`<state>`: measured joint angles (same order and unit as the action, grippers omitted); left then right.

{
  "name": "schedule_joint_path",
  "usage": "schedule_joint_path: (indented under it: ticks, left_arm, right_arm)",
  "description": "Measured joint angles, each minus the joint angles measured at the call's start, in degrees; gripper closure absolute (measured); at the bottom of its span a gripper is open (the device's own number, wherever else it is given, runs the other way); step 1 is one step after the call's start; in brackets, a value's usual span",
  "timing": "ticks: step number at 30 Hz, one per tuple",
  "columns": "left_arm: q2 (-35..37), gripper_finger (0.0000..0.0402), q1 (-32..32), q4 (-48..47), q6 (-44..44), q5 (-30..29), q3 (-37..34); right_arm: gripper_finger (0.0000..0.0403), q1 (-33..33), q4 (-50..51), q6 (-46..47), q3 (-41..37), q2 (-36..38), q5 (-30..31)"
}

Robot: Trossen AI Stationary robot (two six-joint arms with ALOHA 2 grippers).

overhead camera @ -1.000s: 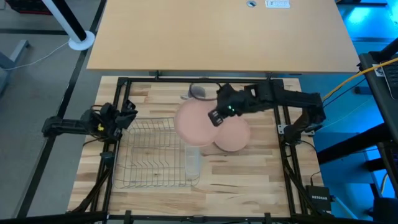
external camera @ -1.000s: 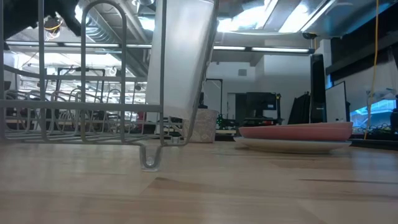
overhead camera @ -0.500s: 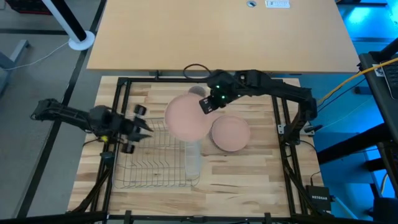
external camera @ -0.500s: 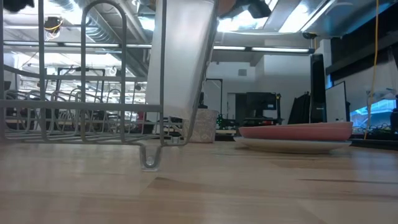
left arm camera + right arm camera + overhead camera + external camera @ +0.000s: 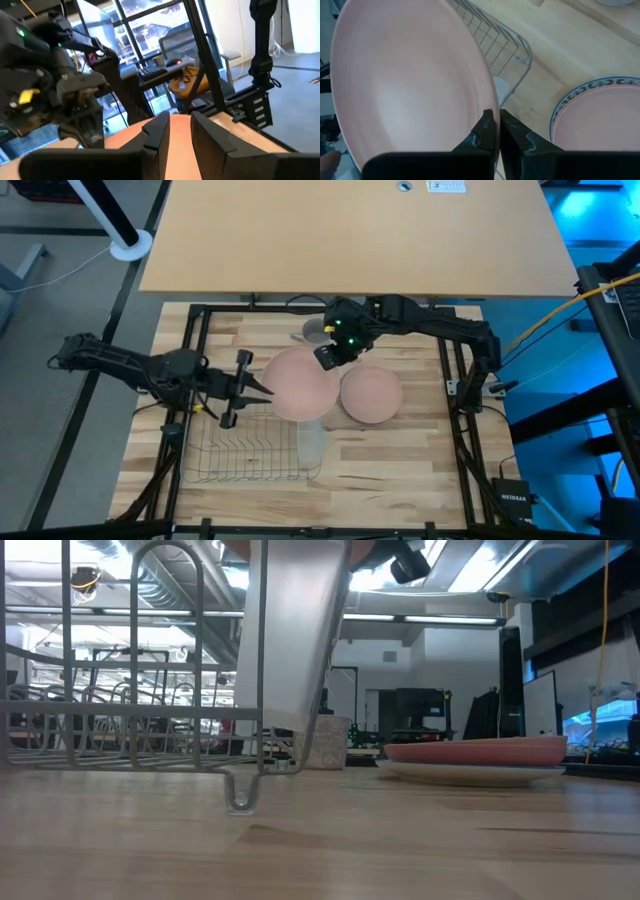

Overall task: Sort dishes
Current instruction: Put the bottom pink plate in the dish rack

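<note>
One salmon-pink plate [image 5: 300,383] is held raised above the tabletop. A second pink plate [image 5: 371,395] lies flat, stacked on the blue-patterned plate [image 5: 560,107].

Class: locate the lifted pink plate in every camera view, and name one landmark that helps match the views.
High view: lifted pink plate, centre, over the rack's edge.
Low view: probably the pink sliver at the top edge.
Left wrist view: bottom centre, beyond the fingers.
Right wrist view: fills the left half.
Landmark: the right hand pinching its rim.
</note>
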<state>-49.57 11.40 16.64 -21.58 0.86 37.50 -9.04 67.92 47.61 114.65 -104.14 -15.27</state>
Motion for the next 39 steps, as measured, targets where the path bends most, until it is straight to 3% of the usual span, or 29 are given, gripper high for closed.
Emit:
schedule_joint_path:
  ticks: [9, 16, 20, 25, 39]
  left_arm:
    - [2.1, 0.0324, 0.0, 0.2, -0.5, -1.0, 0.1]
    - [2.1, 0.0238, 0.0, -5.0, -0.3, -2.6, 0.1]
    - [2.1, 0.0212, 0.3, -10.1, -3.3, -2.6, 0.1]
    - [2.1, 0.0212, 1.0, -17.4, -10.4, -2.6, 0.1]
    - [-1.2, 0.0245, 1.0, -19.8, -14.7, -4.3, 0.1]
  right_arm:
    - [0.0394, 0.0, 1.3, -1.4, 0.0, 0.0, -0.7]
    - [0.0394, 0.0, 1.4, -1.4, 0.0, 0.0, -0.8]
    - [0.0394, 0.0, 1.4, -1.3, 0.0, 0.0, -0.8]
    - [0.0394, 0.0, 1.5, -0.2, 0.0, 0.0, -0.8]
    - [0.0394, 0.0, 2.1, 14.3, 0.0, -0.7, -5.9]
